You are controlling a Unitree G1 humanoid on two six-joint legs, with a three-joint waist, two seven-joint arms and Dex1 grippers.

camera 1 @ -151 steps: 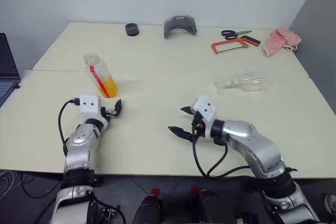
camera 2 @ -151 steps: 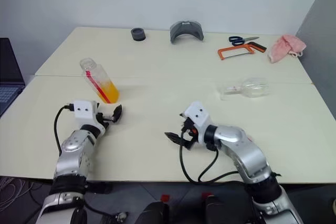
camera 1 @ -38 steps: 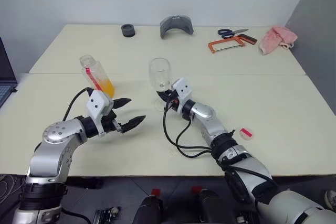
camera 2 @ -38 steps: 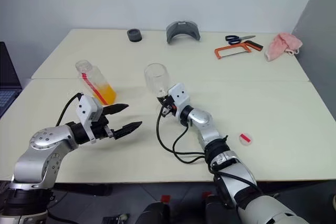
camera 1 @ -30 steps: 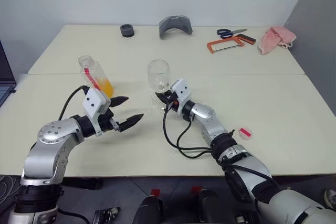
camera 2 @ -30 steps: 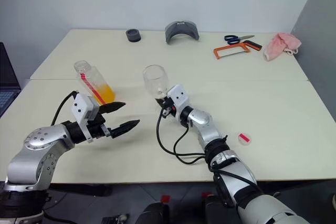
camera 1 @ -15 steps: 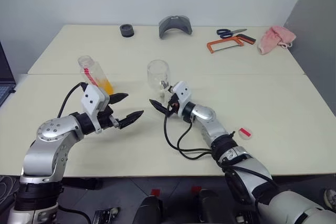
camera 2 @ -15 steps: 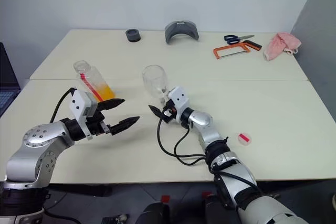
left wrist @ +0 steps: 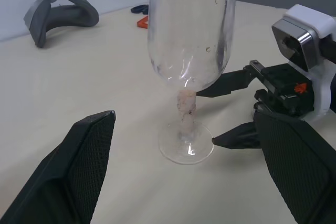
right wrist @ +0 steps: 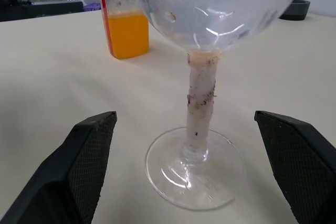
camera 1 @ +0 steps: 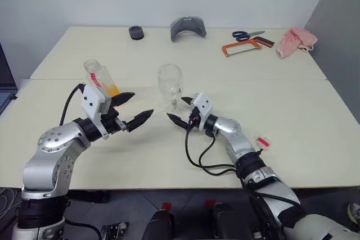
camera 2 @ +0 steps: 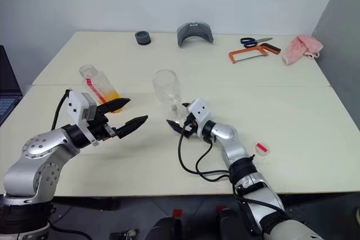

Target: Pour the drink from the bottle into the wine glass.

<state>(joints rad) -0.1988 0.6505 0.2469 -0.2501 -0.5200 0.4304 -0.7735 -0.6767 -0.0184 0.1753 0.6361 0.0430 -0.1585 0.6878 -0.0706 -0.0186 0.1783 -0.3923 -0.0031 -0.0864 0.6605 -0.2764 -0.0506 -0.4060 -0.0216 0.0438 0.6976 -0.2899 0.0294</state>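
A clear wine glass (camera 1: 170, 86) stands upright and empty on the pale tabletop (camera 1: 315, 111), with the right gripper (camera 1: 179, 111) just beside its foot, jaws spread wide and holding nothing. To the robot's left the open-topped bottle (camera 1: 100, 80), with orange drink (camera 1: 112, 89) in its lower part, stands on the tabletop close behind the left gripper (camera 1: 134, 109), which is also wide open and empty. The likely risks are either gripper brushing the light glass and toppling it, or a clumsy grab tipping the uncapped bottle and spilling drink.
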